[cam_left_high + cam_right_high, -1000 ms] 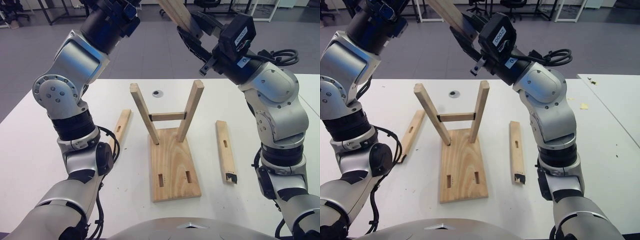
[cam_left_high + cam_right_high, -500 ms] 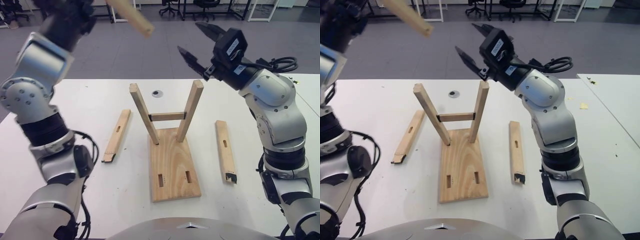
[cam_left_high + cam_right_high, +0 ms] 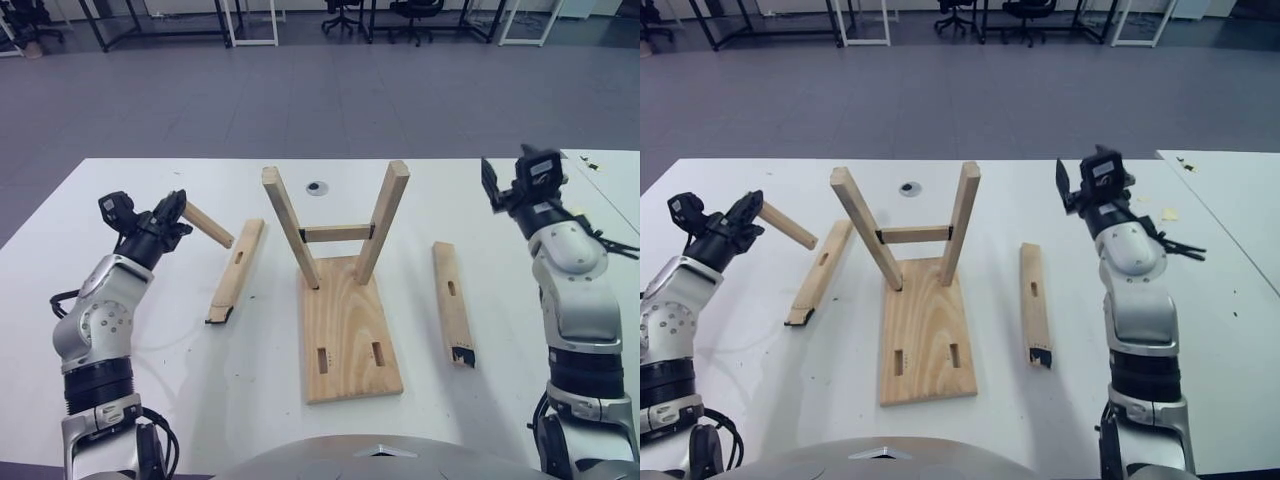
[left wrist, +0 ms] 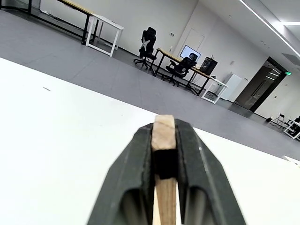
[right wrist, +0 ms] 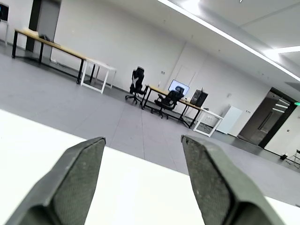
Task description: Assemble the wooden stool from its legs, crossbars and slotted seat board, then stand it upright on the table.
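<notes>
Left wrist view | my left end effector [image 4: 164, 133] pinches a crossbar [image 3: 209, 225]; my right end effector [image 5: 142, 140] spread wide over table [image 3: 250, 385]

Seat board [image 3: 348, 335] pale wood; table [image 3: 220, 380] white; left hand [image 3: 178, 215] black.

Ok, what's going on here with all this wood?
A robot is mid-assembly. The seat board lies flat with two legs standing in its far slots, joined by a crossbar. Its left hand grips a second crossbar out to the left; the right hand is open and empty. Two more legs lie loose beside the board.
</notes>
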Controlling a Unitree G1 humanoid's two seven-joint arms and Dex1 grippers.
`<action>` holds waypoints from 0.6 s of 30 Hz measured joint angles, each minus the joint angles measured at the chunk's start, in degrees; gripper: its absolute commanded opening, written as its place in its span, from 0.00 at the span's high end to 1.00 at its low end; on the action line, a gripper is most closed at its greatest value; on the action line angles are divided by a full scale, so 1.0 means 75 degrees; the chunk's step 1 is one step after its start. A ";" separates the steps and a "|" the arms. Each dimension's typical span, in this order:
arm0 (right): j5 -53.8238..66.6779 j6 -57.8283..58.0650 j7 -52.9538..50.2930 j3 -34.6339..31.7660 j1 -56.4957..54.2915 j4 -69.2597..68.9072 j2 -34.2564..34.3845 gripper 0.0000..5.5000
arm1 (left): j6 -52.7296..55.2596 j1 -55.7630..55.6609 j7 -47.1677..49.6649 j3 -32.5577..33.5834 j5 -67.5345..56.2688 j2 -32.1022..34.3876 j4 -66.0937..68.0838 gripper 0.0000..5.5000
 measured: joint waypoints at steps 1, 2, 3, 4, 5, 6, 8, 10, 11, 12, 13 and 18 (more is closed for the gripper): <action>-0.0032 -0.0146 -0.0003 0.0068 0.0113 0.0052 0.0031 0.45 | -0.0073 0.0020 -0.0002 -0.0002 0.0009 -0.0116 0.0000 0.93; -0.0054 -0.0178 -0.0007 0.0076 0.0160 0.0146 0.0064 0.45 | -0.0100 0.0057 -0.0002 0.0000 0.0015 -0.0171 0.0000 0.93; -0.0059 -0.0231 -0.0011 0.0076 0.0179 0.0211 0.0082 0.45 | -0.0125 0.0134 -0.0001 0.0001 0.0034 -0.0216 -0.0001 0.93; -0.0065 -0.0298 -0.0014 0.0076 0.0212 0.0240 0.0093 0.45 | -0.0130 0.0234 -0.0001 -0.0002 0.0102 -0.0260 -0.0001 0.93; -0.0067 -0.0377 -0.0019 0.0076 0.0284 0.0253 0.0097 0.45 | -0.0135 0.0299 -0.0002 -0.0007 0.0217 -0.0294 -0.0001 0.93; -0.0067 -0.0419 -0.0020 0.0079 0.0348 0.0279 0.0110 0.45 | -0.0143 0.0358 -0.0003 -0.0010 0.0290 -0.0299 -0.0001 0.93; -0.0069 -0.0464 -0.0021 0.0079 0.0373 0.0364 0.0154 0.45 | -0.0224 0.0488 -0.0003 -0.0015 0.0388 -0.0312 -0.0001 0.93; -0.0068 -0.0501 -0.0023 0.0085 0.0372 0.0469 0.0169 0.45 | -0.0304 0.0500 -0.0005 -0.0018 0.0543 -0.0362 0.0000 0.93; -0.0068 -0.0503 -0.0027 0.0086 0.0372 0.0508 0.0186 0.45 | -0.0370 0.0500 -0.0005 -0.0029 0.0565 -0.0401 0.0016 0.93; -0.0070 -0.0508 -0.0039 0.0093 0.0372 0.0530 0.0233 0.45 | -0.0467 0.0487 -0.0006 -0.0042 0.0602 -0.0451 0.0074 0.93; -0.0070 -0.0514 -0.0054 0.0117 0.0372 0.0541 0.0260 0.45 | -0.0544 0.0471 -0.0004 -0.0061 0.0628 -0.0484 0.0137 0.93; -0.0114 -0.0549 -0.0095 0.0170 0.0372 0.0556 0.0297 0.45 | -0.0567 0.0440 0.0192 -0.0051 0.0602 -0.0632 0.0135 0.93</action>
